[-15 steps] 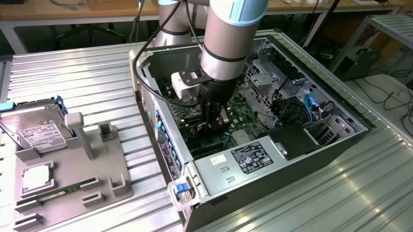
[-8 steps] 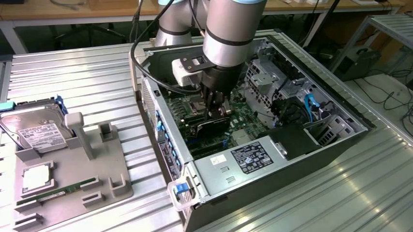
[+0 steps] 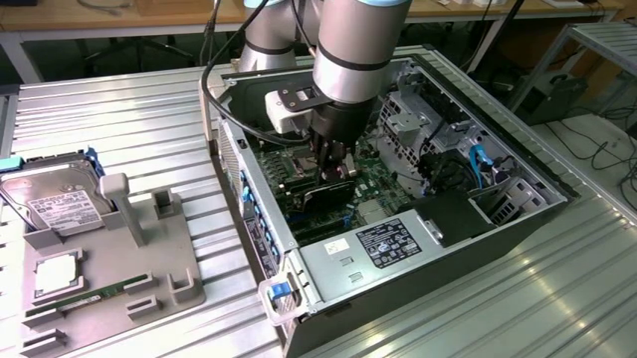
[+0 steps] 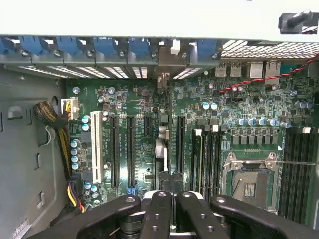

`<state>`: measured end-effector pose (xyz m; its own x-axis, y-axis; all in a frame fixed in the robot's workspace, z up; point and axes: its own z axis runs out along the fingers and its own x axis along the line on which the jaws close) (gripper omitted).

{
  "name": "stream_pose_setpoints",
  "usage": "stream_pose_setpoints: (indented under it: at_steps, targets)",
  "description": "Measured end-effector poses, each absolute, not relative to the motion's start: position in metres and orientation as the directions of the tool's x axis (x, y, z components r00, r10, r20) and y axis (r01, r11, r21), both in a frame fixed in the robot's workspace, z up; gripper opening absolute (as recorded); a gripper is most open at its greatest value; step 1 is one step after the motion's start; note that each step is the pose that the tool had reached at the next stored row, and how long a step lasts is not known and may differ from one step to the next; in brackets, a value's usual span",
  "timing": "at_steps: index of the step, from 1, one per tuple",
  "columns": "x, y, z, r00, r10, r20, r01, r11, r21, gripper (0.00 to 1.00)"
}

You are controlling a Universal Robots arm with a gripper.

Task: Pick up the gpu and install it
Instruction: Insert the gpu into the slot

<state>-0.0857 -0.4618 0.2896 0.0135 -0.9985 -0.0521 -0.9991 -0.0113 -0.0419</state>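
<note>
- the ribbed metal bench [image 3: 130, 127] carries an open computer case [image 3: 518, 224] and, well apart on the exterior view's left, a grey parts holder [image 3: 149, 261].
- the case lies on its side with its motherboard [image 4: 144, 107] exposed; a silver power supply [image 3: 383, 246] sits at the near end.
- the arm [image 3: 353, 45] reaches down into the case from above.
- the gpu [image 3: 324, 192] stands edge-on as a dark slab over the motherboard, directly under the arm; in the wrist view its thin edge [image 4: 166, 164] runs between the expansion slots.
- a hard drive [image 3: 55, 198] leans in the holder; a ram stick [image 3: 100, 291] lies flat near its front.
- the fingers [image 4: 158, 211] are together, clamped on the top edge of the gpu.
- blue slot clips [image 4: 104, 46] line the rear wall of the case.
</note>
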Motion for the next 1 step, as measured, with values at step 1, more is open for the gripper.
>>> stream_pose_setpoints:
  at_steps: [1]
  targets:
    - [-0.0857,-0.4618,0.2897,0.013,-0.999,-0.052,-0.999,-0.011,-0.042,0.11]
